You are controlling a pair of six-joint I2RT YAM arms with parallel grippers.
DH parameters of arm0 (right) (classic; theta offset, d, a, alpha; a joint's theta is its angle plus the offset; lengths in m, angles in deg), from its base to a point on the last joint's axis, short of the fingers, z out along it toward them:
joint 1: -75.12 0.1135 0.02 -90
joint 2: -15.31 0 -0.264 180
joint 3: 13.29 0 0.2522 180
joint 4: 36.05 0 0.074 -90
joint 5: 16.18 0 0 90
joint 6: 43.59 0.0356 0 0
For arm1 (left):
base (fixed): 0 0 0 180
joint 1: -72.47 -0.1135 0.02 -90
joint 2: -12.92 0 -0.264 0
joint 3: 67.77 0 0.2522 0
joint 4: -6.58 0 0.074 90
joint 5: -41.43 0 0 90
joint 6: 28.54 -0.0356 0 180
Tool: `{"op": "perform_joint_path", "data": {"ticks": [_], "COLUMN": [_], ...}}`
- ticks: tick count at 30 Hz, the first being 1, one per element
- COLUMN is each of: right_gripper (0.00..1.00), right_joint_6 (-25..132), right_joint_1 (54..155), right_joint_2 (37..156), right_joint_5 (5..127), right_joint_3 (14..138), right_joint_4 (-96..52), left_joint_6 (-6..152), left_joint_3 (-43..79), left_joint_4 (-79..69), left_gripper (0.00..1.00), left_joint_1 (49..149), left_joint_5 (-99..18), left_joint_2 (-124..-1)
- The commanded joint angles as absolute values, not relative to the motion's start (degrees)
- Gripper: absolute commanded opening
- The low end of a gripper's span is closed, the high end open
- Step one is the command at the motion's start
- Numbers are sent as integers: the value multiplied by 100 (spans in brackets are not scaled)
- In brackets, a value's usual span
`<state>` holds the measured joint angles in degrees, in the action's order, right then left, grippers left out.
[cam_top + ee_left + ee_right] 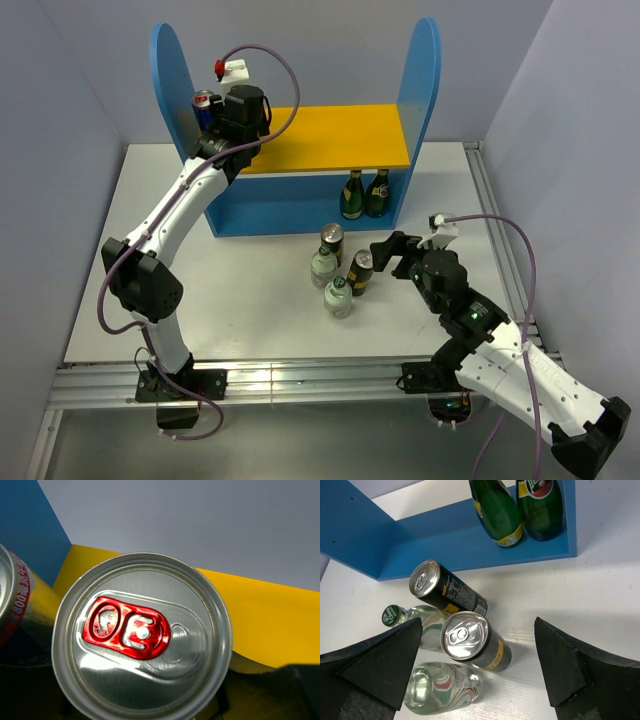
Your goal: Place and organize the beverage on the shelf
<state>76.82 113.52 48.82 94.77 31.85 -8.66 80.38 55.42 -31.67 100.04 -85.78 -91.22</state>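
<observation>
My left gripper (243, 112) pinched a silver-topped can (142, 640) upright over the shelf's (340, 138) yellow board, just right of the blue can (204, 106). My right gripper (477, 667), spread wide, was tilted beside an upright black can (470, 642).

A robotics laboratory cell is indicated: a white counter (250, 310) is enclosed by plain grey panels (60, 90), and the left arm (185, 200) and right arm (500, 362) are bolted to an aluminium rail (320, 385).
</observation>
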Motion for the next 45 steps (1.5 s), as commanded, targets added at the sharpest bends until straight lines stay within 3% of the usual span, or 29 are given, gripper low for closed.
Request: {"op": "perform_joint_path", "data": {"ticks": [1,7,9,13,20,25,34,40,45], "right_gripper": [100,100,100,100,100,100,100,100,100], "right_joint_6": [7717,7717,7717,7717,7699,7699,7682,7646,7655], "right_joint_1": [11380,11380,11380,11388,11380,11380,11380,11380,11380], "right_joint_2": [4888,4870,4871,4853,4879,4915,4993,5046,5099], "right_joint_5": [9544,9553,9553,9562,9553,9553,9553,9448,9483], "right_joint_3": [3141,3132,3132,3133,3132,3141,3141,3097,3132], "right_joint_4": [-1078,-1069,-1069,-1060,-1104,-1113,-1148,-1245,-1192], "left_joint_6": [8000,7992,7974,7956,8106,8360,9335,10300,10987], "left_joint_3": [5665,5445,5401,5401,5182,4883,3513,1677,-415], "left_joint_4": [-3240,-3293,-3311,-3442,-3618,-3926,-4453,-4103,-2761], "left_gripper": [42,66,81,97,99,99,99,99,99], "left_joint_1": [10006,10103,10164,10340,10683,11227,12203,12967,13626], "left_joint_5": [-8399,-8443,-8504,-8741,-8909,-9646,-10122,-9735,-9429], "left_joint_2": [-8877,-8675,-8622,-8604,-8394,-8113,-6621,-5749,-5239]}}
